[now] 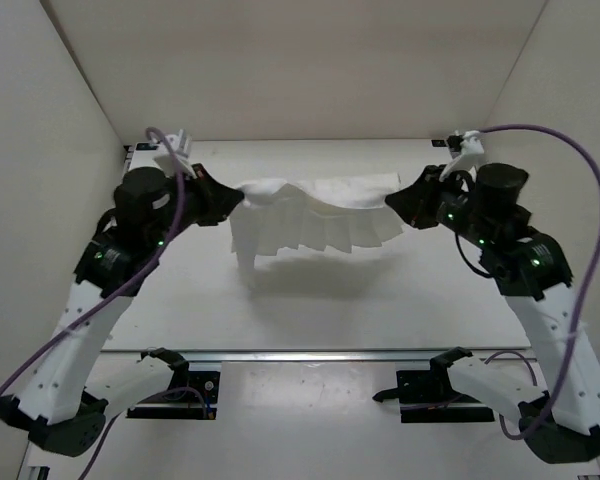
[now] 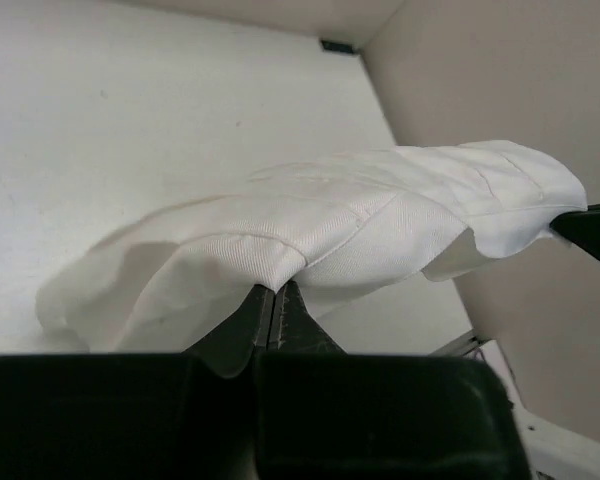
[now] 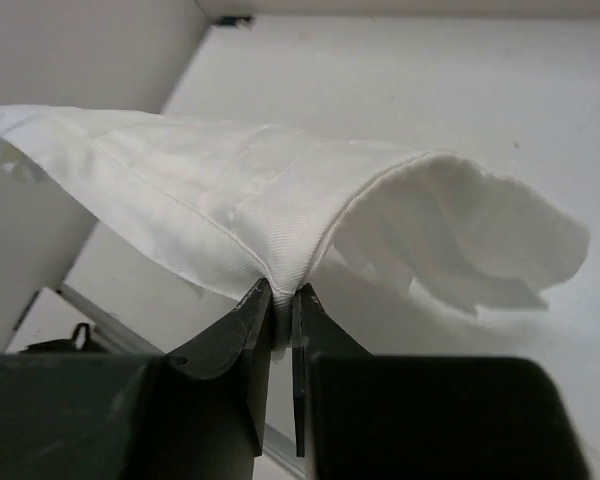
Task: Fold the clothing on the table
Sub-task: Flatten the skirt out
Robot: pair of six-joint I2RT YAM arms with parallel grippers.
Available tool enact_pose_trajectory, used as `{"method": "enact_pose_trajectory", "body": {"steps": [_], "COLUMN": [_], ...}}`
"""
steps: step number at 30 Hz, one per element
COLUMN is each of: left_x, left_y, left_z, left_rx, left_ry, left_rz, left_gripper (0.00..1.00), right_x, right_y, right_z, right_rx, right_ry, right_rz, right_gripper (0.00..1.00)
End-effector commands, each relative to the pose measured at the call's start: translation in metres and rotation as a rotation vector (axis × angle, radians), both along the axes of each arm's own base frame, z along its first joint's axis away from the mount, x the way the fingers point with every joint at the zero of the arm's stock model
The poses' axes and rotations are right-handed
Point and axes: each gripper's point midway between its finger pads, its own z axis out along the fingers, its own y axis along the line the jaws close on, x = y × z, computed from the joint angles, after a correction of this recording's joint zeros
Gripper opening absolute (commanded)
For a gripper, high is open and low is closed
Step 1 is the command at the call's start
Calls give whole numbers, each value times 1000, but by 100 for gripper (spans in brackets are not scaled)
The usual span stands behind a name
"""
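Pleated white garment [image 1: 315,215]: suspended above the surface [image 1: 380,310], stretched flat-wise between the two arms in the middle of the workspace, somewhat toward 12 o'clock in the top view. Its upper band runs from 9 o'clock to 3 o'clock with a slight sag at the middle. The pleated body hangs down toward 6 o'clock, and one corner droops lowest at about 7 o'clock. A soft shadow [image 1: 310,270] lies on the surface just below the hanging hem; the hem is clear of the surface. Left pincer [image 1: 235,197]: clenched on the garment's 9 o'clock end. The left wrist view shows both fingers [image 2: 245,325] pressed together with a fold of fabric caught between their tips and the cloth billowing away toward 2 o'clock. Right pincer [image 1: 392,203]: grasping the garment's 3 o'clock end. The right wrist view shows the seamed edge pinched between near-closed jaws, with the cloth spreading toward 10 o'clock and loose pleats hanging toward 3 o'clock. Both arms are raised and angled inward, wrists facing one another across the garment. A purple cable [image 1: 570,160] loops over each arm. A metal rail [image 1: 310,354] crosses the near edge at 6 o'clock, and white walls [image 1: 280,60] enclose the other sides.
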Motion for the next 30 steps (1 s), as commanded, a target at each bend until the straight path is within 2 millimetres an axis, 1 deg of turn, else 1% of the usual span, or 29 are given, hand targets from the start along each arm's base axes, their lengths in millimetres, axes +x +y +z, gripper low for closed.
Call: {"method": "enact_pose_trajectory", "body": {"steps": [1, 2, 3, 4, 5, 6, 8, 9, 10, 11, 12, 13, 14, 15, 16, 17, 18, 19, 20, 21, 22, 23, 24, 25, 26, 27, 28, 29, 30], "left_x": [-24, -25, -23, -14, -7, -2, 23, 36, 45, 64, 83, 89, 108, 120, 124, 131, 134, 133, 136, 130, 130, 127, 123, 127, 117, 110, 100, 95, 74], "left_y": [15, 17, 19, 21, 20, 23, 16, 12, 11, 11, 11, 15, 15, 16, 19, 20, 25, 24, 28, 26, 27, 26, 21, 18, 14, 12, 9, 8, 6], "left_z": [23, 31, 32, 29, 27, 25, 8, -1, -4, -6, -4, -5, 11, 26, 36, 56, 75, 84, 87, 88, 90, 69, 46, 3, -5, -44, -86, -109, -169], "left_rx": [39, 30, 34, 47, 59, 63, 87, 104, 112, 119, 134, 147, 159, 166, 174, 176, 161, 153, 138, 139, 134, 158, 168, 197, 186, 199, 207, 210, 213], "left_ry": [2, -13, -14, -8, -2, 2, 40, 55, 63, 70, 78, 98, 65, 56, 42, 9, -24, -47, -61, -67, -83, -44, -15, 55, 65, 128, 189, 228, 327], "left_rz": [-5, -2, 6, 24, 18, 19, 3, 2, 6, 16, 19, 25, 37, 46, 58, 64, 87, 86, 100, 93, 96, 94, 77, 68, 49, 43, 24, 23, 6], "left_gripper": [0, 0, 0, 0, 0, 0, 0, 0, 0, 0, 0, 0, 0, 0, 0, 0, 0, 0, 0, 0, 0, 0, 0, 0, 0, 0, 0, 0, 0], "right_x": [-27, -28, -26, -23, -14, -2, 26, 33, 49, 61, 74, 93, 100, 109, 115, 116, 118, 119, 121, 121, 123, 119, 124, 128, 123, 123, 123, 118, 112], "right_y": [4, 6, 9, 10, 9, 14, 23, 26, 34, 38, 44, 48, 51, 57, 59, 62, 61, 61, 58, 58, 54, 52, 51, 46, 45, 42, 38, 38, 32], "right_z": [18, 22, 26, 27, 25, 18, -2, 4, 2, -1, 14, 20, 25, 37, 56, 71, 76, 79, 74, 67, 47, 45, 15, -15, -26, -54, -91, -107, -156], "right_rx": [-2, 7, 15, 17, 11, 0, -32, -41, -54, -63, -64, -85, -98, -109, -118, -120, -125, -117, -115, -117, -118, -107, -109, -112, -94, -93, -88, -81, -88], "right_ry": [10, 11, 1, -3, 7, 26, 85, 64, 65, 71, 41, 30, 19, -3, -40, -70, -83, -86, -82, -72, -28, -32, 24, 79, 108, 149, 221, 256, 354], "right_rz": [68, 79, 89, 99, 91, 98, 106, 117, 125, 124, 135, 128, 116, 121, 104, 108, 96, 89, 86, 91, 81, 87, 90, 74, 76, 76, 60, 68, 45], "right_gripper": [0, 0, 0, 0, 0, 0, 0, 0, 0, 0, 0, 0, 0, 0, 0, 0, 0, 0, 0, 0, 0, 0, 0, 0, 0, 0, 0, 0, 1]}}
